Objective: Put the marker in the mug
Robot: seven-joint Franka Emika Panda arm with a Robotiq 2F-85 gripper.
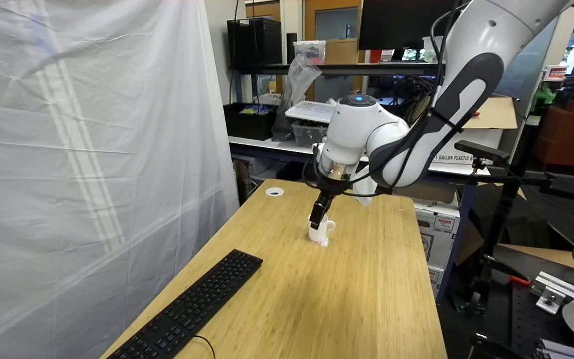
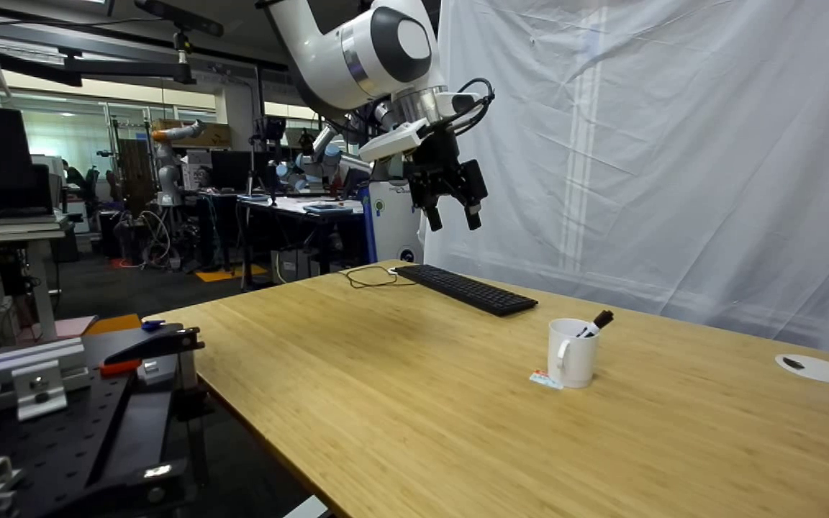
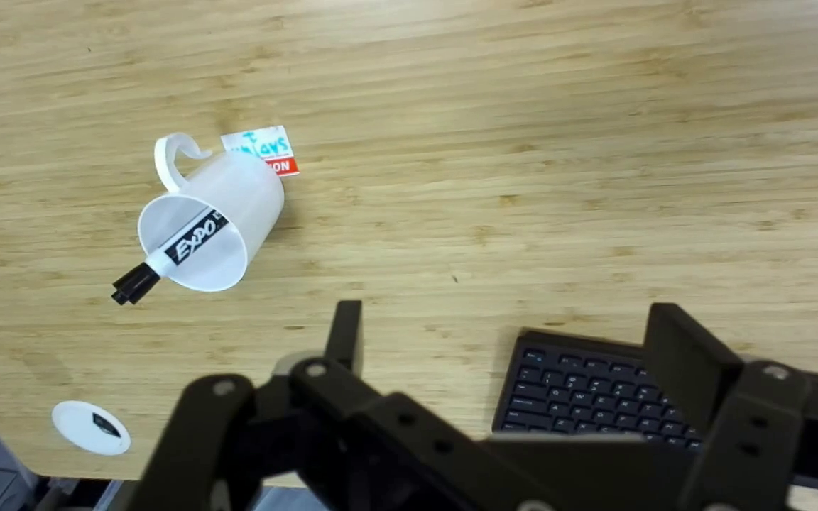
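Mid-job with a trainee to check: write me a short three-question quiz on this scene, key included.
1. Multiple choice. Where is the marker?
a) lying on the keyboard
b) leaning inside the mug
c) loose on the table

2. True or false: the end effector is open, holding nothing.

3. Short answer. Which word is printed in large letters on the marker, as the wrist view shows?

Key: 1: b. 2: true. 3: EXPO.

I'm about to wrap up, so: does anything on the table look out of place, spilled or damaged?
Nothing looks spilled or damaged; the mug stands upright with the marker leaning inside. The one oddity: a stray label at the mug's base, possibly caught underneath.
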